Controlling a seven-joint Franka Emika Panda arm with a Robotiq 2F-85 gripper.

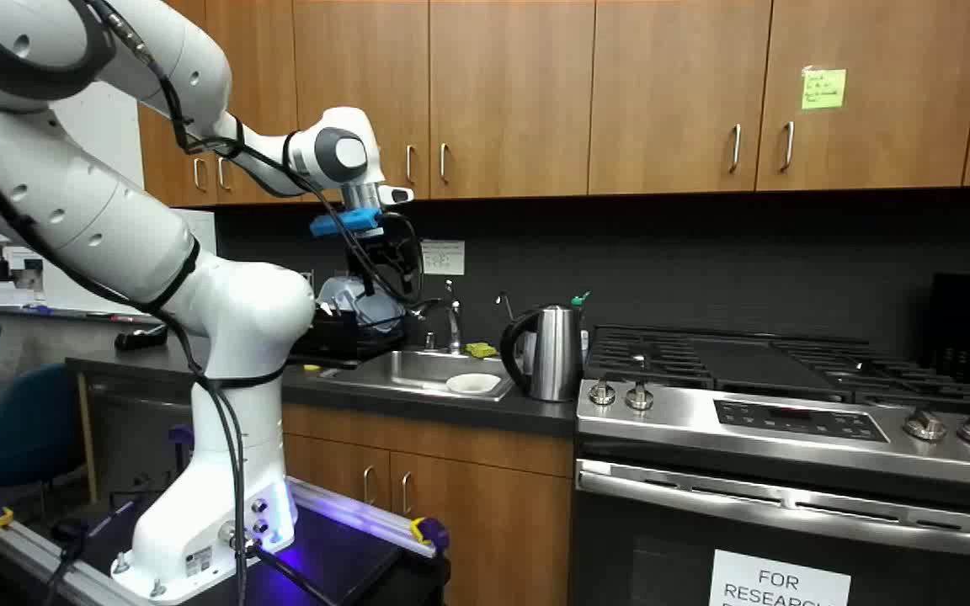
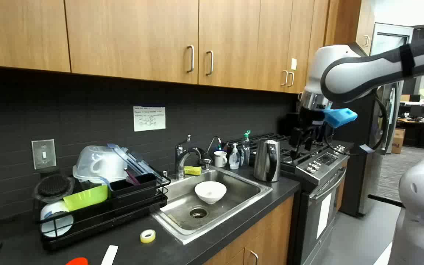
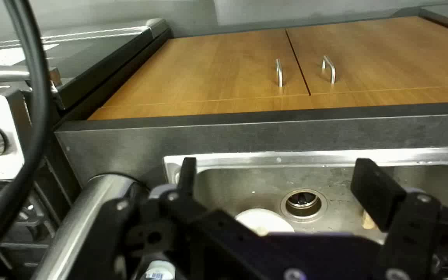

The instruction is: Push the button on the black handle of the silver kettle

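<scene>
The silver kettle point(image 1: 559, 353) stands upright on the counter between sink and stove, with its black handle point(image 1: 514, 349) facing the sink side. The kettle point(image 2: 260, 162) and handle point(image 2: 273, 162) also show in an exterior view. The button is too small to make out. My gripper point(image 3: 275, 171) is open and empty, fingers wide apart. In the wrist view the kettle point(image 3: 80, 229) is at the lower left, partly hidden by a finger; its handle is mostly hidden. In both exterior views the gripper point(image 1: 384, 265) hangs higher than the kettle and apart from it point(image 2: 302, 144).
The steel sink point(image 2: 234, 224) holds a white bowl point(image 2: 210, 191) beside the kettle; a faucet point(image 2: 180, 158) rises behind it. Soap bottles point(image 2: 234, 157) and a mug point(image 2: 220, 159) stand behind the kettle. The stove point(image 1: 729, 412), dish rack point(image 2: 105, 209) and upper cabinets point(image 1: 510, 93) surround it.
</scene>
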